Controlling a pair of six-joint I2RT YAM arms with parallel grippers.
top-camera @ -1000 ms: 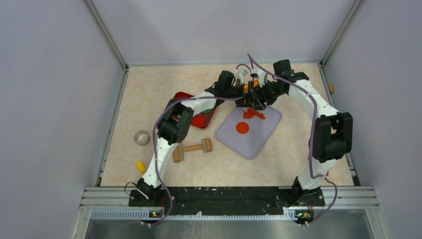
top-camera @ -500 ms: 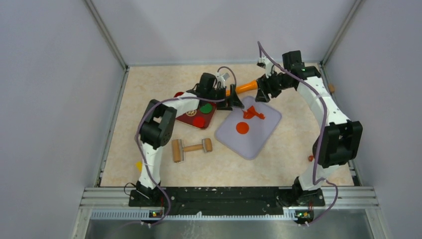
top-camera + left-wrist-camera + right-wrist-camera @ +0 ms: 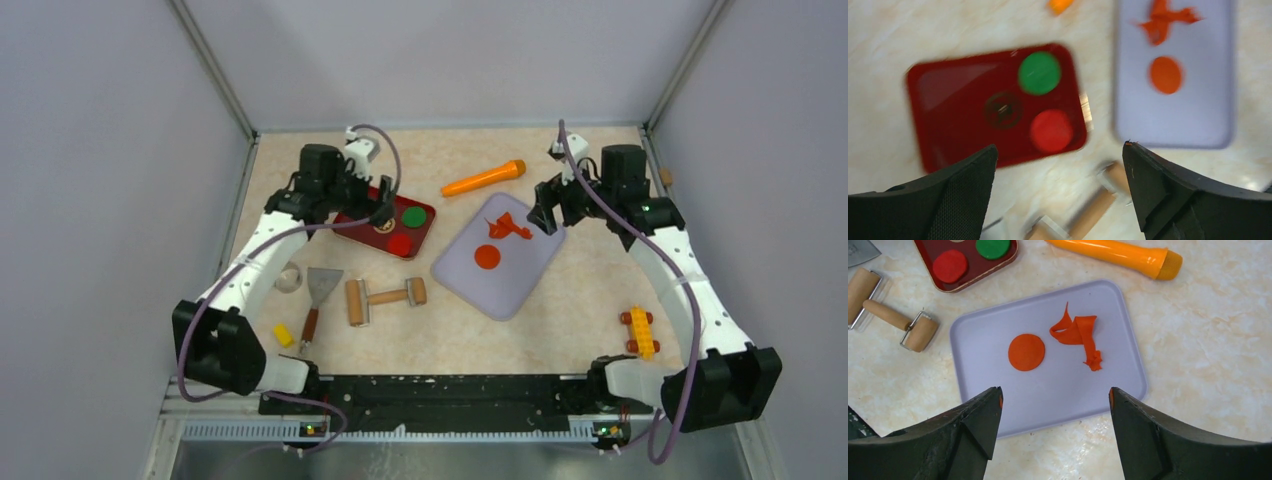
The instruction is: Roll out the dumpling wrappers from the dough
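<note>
A flat round orange-red wrapper (image 3: 487, 257) lies on the lilac tray (image 3: 520, 285), with a crumpled strip of orange dough scrap (image 3: 508, 229) beside it. Both show in the right wrist view, wrapper (image 3: 1026, 352) and scrap (image 3: 1079, 335), and blurred in the left wrist view, wrapper (image 3: 1165, 75). The orange rolling pin (image 3: 484, 179) lies on the table behind the tray. My right gripper (image 3: 545, 215) is open and empty above the tray's right edge (image 3: 1055, 392). My left gripper (image 3: 378, 208) is open and empty over the dark red tray (image 3: 365, 230).
The red tray holds a green disc (image 3: 414, 215) and a red disc (image 3: 400, 243) and has a gold pattern on its floor. A wooden roller (image 3: 385, 297), a scraper (image 3: 315, 298), a round cutter ring (image 3: 288, 278), a yellow piece (image 3: 284, 335) and a toy car (image 3: 639, 331) lie on the table.
The orange rolling pin was let go and now lies on the table. Both arms have pulled back and apart, the left over the red tray, the right to the lilac tray's right side.
</note>
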